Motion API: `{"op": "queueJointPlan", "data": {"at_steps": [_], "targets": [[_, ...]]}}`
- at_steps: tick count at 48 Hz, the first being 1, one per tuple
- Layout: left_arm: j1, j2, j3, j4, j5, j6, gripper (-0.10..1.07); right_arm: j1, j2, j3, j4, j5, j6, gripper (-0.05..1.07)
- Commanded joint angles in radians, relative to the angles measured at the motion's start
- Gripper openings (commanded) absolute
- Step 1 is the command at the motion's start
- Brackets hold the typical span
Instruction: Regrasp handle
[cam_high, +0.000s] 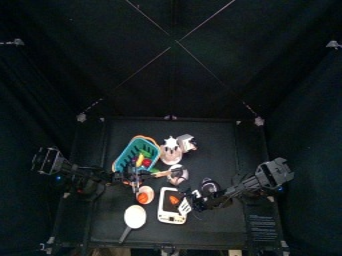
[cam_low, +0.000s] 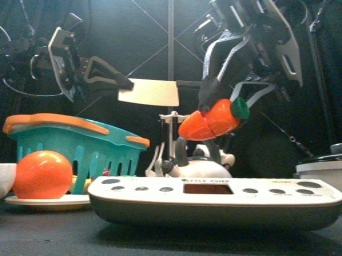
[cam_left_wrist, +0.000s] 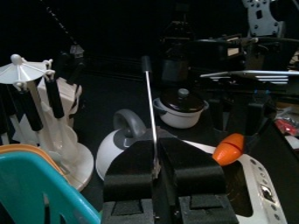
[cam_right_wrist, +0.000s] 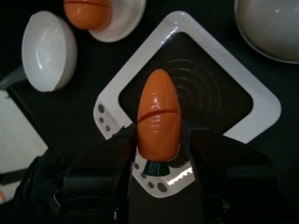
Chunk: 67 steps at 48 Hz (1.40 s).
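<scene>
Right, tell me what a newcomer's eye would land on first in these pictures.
First the orange toy carrot, clamped in the right gripper and held in the air above the white toy stove at the table's front. Next the left gripper, which holds a flat white blade up beside the teal basket on the left. An orange ball sits on a white plate in front of that basket.

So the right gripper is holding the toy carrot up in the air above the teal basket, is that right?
Not quite. The right gripper does hold the toy carrot in the air, but above the white toy stove, not the teal basket. The right wrist view looks straight down past the carrot onto the stove, and the front view shows the basket off to the side.
</scene>
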Motion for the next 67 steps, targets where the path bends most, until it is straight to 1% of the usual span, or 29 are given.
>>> {"op": "queueJointPlan", "data": {"at_steps": [1, 8, 13, 18, 25, 31, 35, 40, 45, 53, 61, 67], "targets": [[0.003, -0.006, -0.018, 0.002, -0.005, -0.002, 0.37, 0.009, -0.006, -0.025, -0.043, 0.041, 0.063, 0.67], [0.002, -0.006, -0.017, 0.002, -0.005, -0.002, 0.37, 0.011, 0.038, -0.049, -0.029, 0.066, 0.106, 0.67], [-0.003, -0.006, -0.017, 0.002, -0.005, -0.002, 0.37, 0.011, 0.091, -0.092, -0.006, 0.126, 0.13, 0.69], [-0.003, -0.006, -0.017, 0.002, -0.005, -0.002, 0.37, 0.011, 0.118, -0.12, 0.005, 0.179, 0.135, 0.7], [-0.003, -0.006, -0.017, 0.0, -0.002, -0.002, 0.37, 0.012, 0.137, -0.137, 0.02, 0.19, 0.141, 0.72], [-0.003, -0.006, -0.02, 0.002, 0.011, -0.002, 0.37, 0.015, 0.163, -0.172, 0.057, 0.206, 0.15, 0.73], [-0.003, -0.005, -0.02, 0.0, 0.014, -0.002, 0.37, 0.015, 0.181, -0.202, 0.071, 0.241, 0.15, 0.73], [-0.003, -0.003, -0.02, 0.0, 0.018, -0.002, 0.37, 0.014, 0.202, -0.238, 0.078, 0.318, 0.137, 0.73], [-0.003, -0.003, -0.021, 0.002, 0.023, -0.002, 0.37, 0.015, 0.212, -0.252, 0.12, 0.362, 0.138, 0.73], [-0.003, -0.003, -0.025, 0.003, 0.026, -0.002, 0.37, 0.026, 0.238, -0.258, 0.132, 0.33, 0.146, 0.73], [-0.003, -0.003, -0.034, 0.003, 0.026, -0.002, 0.37, 0.043, 0.25, -0.268, 0.135, 0.331, 0.146, 0.73], [-0.003, -0.003, -0.034, 0.003, 0.026, -0.002, 0.37, 0.052, 0.25, -0.273, 0.124, 0.331, 0.146, 0.77]]}}
